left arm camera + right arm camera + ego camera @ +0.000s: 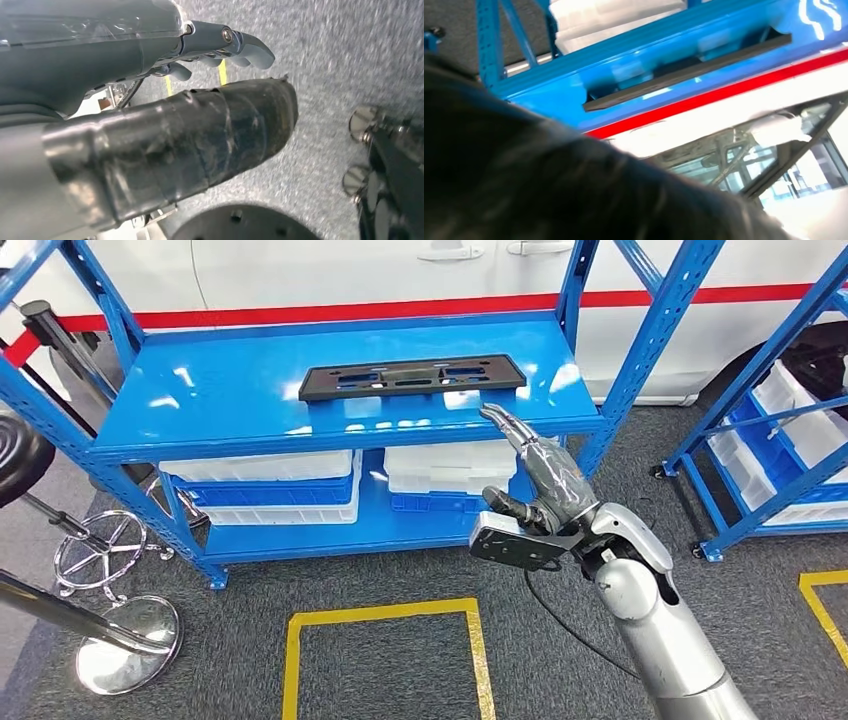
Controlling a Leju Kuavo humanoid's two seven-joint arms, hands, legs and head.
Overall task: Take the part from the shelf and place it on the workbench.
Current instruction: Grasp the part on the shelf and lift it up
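Note:
The part (412,377) is a long flat black plate with cut-outs, lying across the back middle of the blue shelf's top board (220,400). My right hand (545,480) is raised just in front of the shelf's front edge, below and right of the part. Its fingers reach up towards the board, the thumb is apart, and it holds nothing. In the right wrist view the part (684,75) lies on the blue board beyond the blurred dark hand (549,185). My left hand (150,100) hangs over the grey floor with its fingers (240,42) loosely apart and empty.
White and blue bins (265,485) fill the lower shelf. A second blue rack with white bins (790,440) stands at the right. A stool's chrome base (125,640) is at the left. Yellow floor tape (385,615) marks a square. A white vehicle with a red stripe (400,310) stands behind the shelf.

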